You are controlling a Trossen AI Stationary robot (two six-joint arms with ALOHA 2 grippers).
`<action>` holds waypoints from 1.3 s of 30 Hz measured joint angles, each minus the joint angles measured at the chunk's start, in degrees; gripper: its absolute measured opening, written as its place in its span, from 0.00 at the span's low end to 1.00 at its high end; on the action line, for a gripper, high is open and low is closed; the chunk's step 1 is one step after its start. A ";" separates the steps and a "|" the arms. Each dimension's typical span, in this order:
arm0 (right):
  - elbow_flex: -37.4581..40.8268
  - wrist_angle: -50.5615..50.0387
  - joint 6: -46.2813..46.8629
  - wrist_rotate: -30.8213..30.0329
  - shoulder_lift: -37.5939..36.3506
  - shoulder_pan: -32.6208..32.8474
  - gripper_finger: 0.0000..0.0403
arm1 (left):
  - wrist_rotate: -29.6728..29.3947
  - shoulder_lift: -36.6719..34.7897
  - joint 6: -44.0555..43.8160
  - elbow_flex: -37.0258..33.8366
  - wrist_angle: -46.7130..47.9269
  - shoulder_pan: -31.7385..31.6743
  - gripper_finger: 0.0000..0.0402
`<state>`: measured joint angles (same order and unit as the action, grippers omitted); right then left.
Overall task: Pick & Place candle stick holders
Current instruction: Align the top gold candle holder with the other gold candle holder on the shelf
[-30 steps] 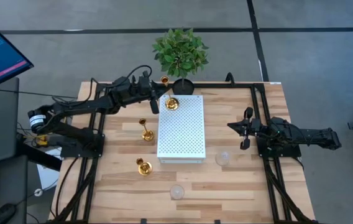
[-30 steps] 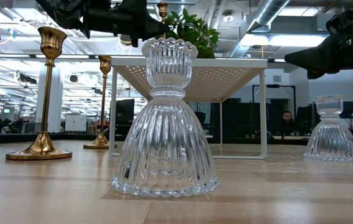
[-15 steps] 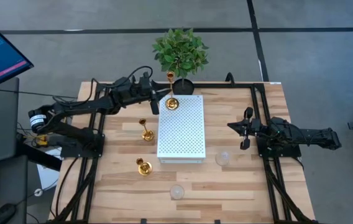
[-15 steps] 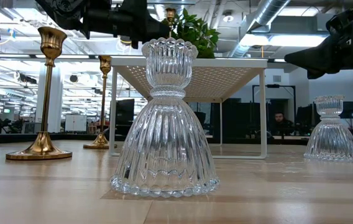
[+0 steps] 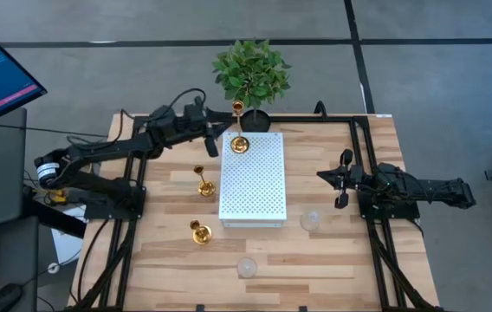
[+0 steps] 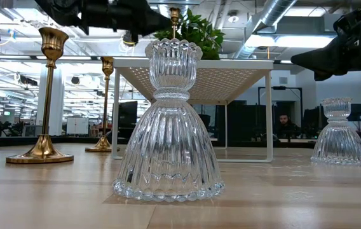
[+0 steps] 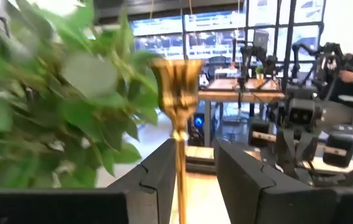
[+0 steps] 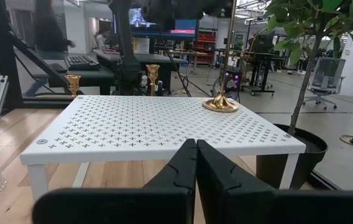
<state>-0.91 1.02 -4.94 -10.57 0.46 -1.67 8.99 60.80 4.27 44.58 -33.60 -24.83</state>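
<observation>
The left hand point(image 5: 212, 136) has opened its fingers at the stem of the tall shiny gold candle stick holder point(image 5: 240, 141). A second ago it was right at the stem with the holder tilted; now the holder stands upright on the white perforated metal riser point(image 5: 253, 178), at the riser's eleven o'clock corner. The left wrist view shows the two dark fingers point(image 7: 161, 178) apart, with the gold stem between them and touching neither.

The right hand point(image 5: 343, 179) stays at three o'clock above the wooden worktop point(image 5: 315, 260), fingers pressed together, unchanged.

Two more gold holders point(image 5: 203, 181) point(image 5: 200, 231) stand on the worktop at nine o'clock of the riser. Two clear ribbed glass holders point(image 5: 311, 220) point(image 5: 246, 266) sit toward six o'clock. The green potted plant point(image 5: 252, 76) is at twelve o'clock.

No readable writing or labels show.
</observation>
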 joint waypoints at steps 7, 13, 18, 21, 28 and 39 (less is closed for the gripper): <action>0.00 -0.02 -0.01 0.02 -0.01 0.00 0.00 | 0.04 -8.97 2.80 0.00 6.76 0.03 0.28; 0.00 -0.02 -0.01 0.02 0.01 0.00 0.00 | 0.05 -15.79 2.97 -1.65 15.81 0.03 0.26; 0.01 -0.02 -0.01 0.04 0.00 0.00 0.00 | 0.78 -20.55 2.97 -4.21 19.45 0.03 0.21; 0.00 -0.02 -0.01 0.04 -0.01 0.00 0.00 | 3.97 -23.38 2.86 -6.28 21.40 0.03 0.17; 0.01 -0.02 -0.01 0.06 0.01 0.01 0.00 | 11.30 -28.83 2.80 -11.97 24.22 0.03 0.04; 0.02 -0.02 1.98 0.07 0.01 0.01 0.00 | 19.75 -36.50 2.69 -19.75 25.36 0.03 0.01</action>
<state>-0.89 0.99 -2.96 -10.50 0.47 -1.66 28.74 24.30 6.97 24.83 -8.24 -24.80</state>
